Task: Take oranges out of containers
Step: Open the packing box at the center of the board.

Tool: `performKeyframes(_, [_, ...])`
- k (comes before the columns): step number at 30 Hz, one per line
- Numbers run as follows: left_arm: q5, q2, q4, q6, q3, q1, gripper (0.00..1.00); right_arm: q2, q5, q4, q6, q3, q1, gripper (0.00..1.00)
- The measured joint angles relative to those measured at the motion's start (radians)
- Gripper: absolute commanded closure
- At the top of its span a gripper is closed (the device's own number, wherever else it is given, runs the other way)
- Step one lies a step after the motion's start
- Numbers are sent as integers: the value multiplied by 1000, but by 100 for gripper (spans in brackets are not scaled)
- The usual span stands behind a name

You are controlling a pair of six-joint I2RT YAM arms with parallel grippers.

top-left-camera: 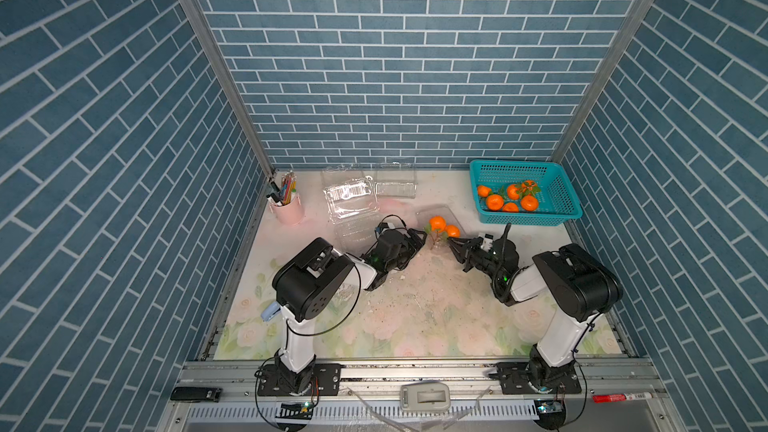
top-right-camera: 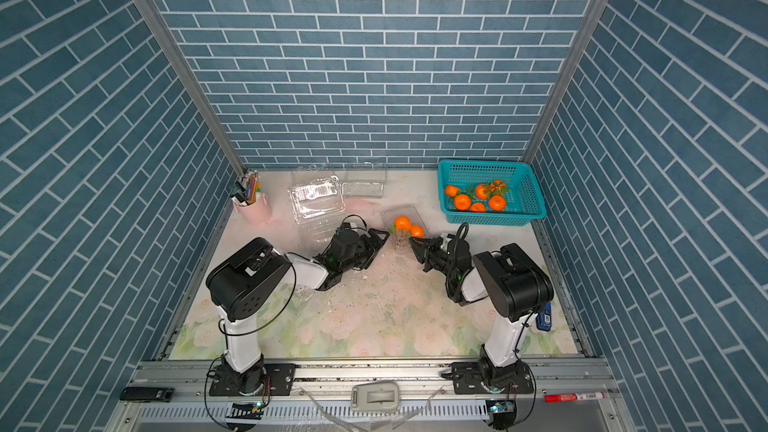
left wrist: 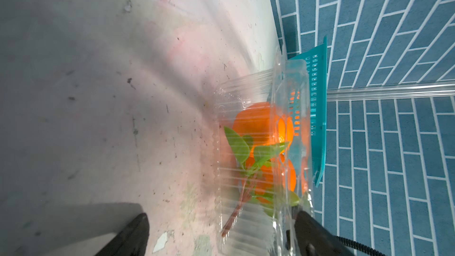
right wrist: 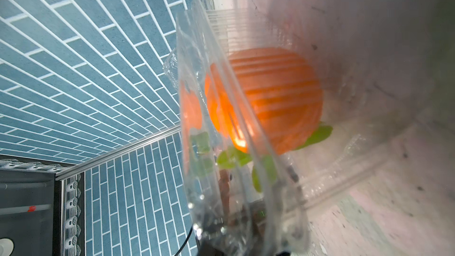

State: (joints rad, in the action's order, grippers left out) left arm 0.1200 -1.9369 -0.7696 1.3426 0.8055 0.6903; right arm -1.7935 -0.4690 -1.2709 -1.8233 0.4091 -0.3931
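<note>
**Pin the box, then peel the lid**

In both top views six oranges lie in the teal basket. Two more sit in the full container, near the basket's front corner on the side toward the table's middle. The empty containers lie well apart from the basket, by the back wall. The right gripper has its fingers pressed together at the container's edge nearer the basket; the left gripper stands just beside the container's far side from the basket, fingers spread, holding nothing.

In the left wrist view the fruit, green leaves and a brown twig show through the clear wall, with the basket behind. The spread fingers flank the container; one tip is at the rim, but I cannot tell whether it touches.

In the right wrist view a clear sheet, the lid, runs down toward the gripper. The fingertips are lost behind the plastic, so I judge rather than see that they pinch the lid's edge.

Done well, the left would close on the base first; such light plastic would likely rise whole and spill the fruit. The lid should then swing slowly about its hinge. The pair looks joined, so a soft grip at the twig should bring both out.
</note>
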Motion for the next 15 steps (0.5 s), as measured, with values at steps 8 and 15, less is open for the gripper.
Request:
performKeyframes(8, [4,-3,-16,-5,-6,-1,8,0,-6,-8,-2,0,2,86])
performKeyframes(15, [-5,31,-51,-3,-71,-2,9,14,-9,2,-3,2,14,89])
